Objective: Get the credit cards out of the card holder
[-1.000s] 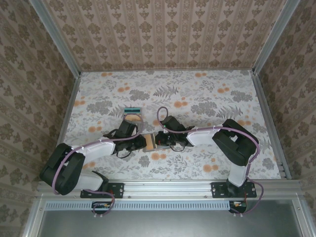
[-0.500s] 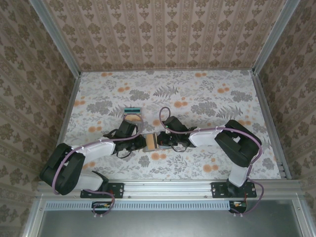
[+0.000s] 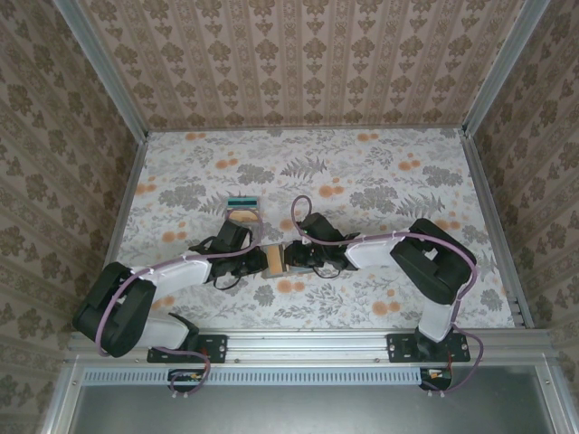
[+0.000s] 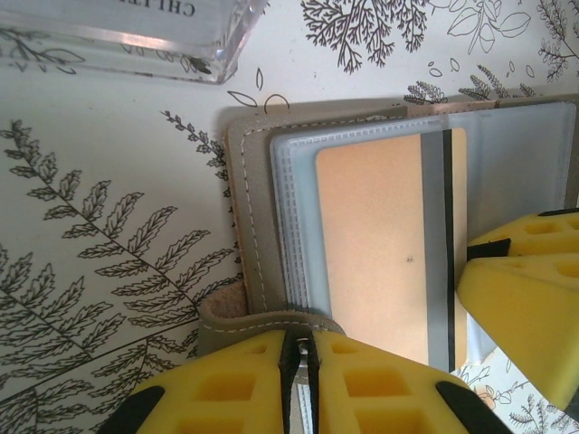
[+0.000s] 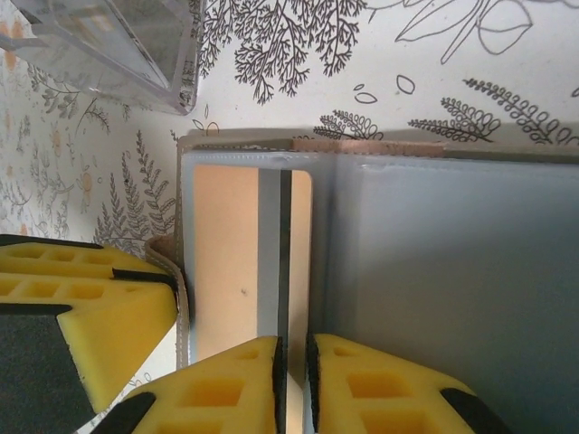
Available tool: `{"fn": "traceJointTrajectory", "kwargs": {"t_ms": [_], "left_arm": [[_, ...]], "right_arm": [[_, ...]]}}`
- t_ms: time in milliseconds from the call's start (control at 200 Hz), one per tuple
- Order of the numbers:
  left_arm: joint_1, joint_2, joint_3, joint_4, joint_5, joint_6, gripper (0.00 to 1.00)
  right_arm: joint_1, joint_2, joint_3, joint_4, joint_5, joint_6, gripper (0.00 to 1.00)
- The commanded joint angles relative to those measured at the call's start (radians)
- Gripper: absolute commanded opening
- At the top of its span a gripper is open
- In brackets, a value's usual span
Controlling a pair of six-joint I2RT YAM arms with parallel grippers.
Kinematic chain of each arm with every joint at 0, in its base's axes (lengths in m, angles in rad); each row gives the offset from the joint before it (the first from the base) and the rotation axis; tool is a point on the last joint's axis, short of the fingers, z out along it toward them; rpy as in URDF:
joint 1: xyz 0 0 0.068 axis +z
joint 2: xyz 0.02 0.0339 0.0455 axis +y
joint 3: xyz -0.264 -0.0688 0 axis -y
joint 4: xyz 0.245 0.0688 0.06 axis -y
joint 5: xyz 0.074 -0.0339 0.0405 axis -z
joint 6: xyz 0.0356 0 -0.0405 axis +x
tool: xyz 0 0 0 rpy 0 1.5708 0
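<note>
The card holder (image 3: 274,259) lies open on the table between both arms, with a brown-grey border (image 4: 249,208) and pale grey-blue sleeves (image 5: 452,271). One orange-tan credit card (image 4: 371,244) with a grey and black stripe sits in the left sleeve (image 5: 226,262). My left gripper (image 4: 303,348) is shut on the holder's curled near edge. My right gripper (image 5: 294,348) hovers over the card's striped end, its jaws a narrow slit apart and nothing pinched between them. One of its yellow fingers (image 4: 525,298) shows in the left wrist view.
A clear plastic box (image 3: 242,210) with coloured cards stands just beyond the holder, close to both grippers (image 4: 136,32) (image 5: 109,45). Patterned walls enclose the flowered table on three sides. Free room lies across the far half.
My right arm has shifted a little to the left, toward the holder. The holder and my left arm have stayed in place.
</note>
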Motion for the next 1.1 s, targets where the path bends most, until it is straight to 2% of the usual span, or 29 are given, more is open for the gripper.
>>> {"fn": "traceJointTrajectory", "kwargs": {"t_ms": [0,125,280,510,1095], "left_arm": [[-0.007,0.023,0.005,-0.041,-0.006,0.004,0.15],[-0.007,0.023,0.008,-0.042,-0.006,0.005,0.15],[-0.007,0.023,0.008,-0.043,-0.006,0.006,0.15],[-0.006,0.023,0.01,-0.049,-0.01,0.009,0.15],[-0.006,0.01,0.01,-0.057,-0.013,0.012,0.15]], "right_arm": [[-0.006,0.032,0.015,0.023,-0.02,0.016,0.2],[-0.006,0.038,0.016,0.024,-0.023,0.015,0.19],[-0.008,0.026,0.009,0.015,-0.01,0.014,0.06],[-0.023,-0.021,-0.016,-0.007,0.009,0.001,0.0],[-0.072,-0.124,-0.068,-0.051,0.014,-0.026,0.0]]}}
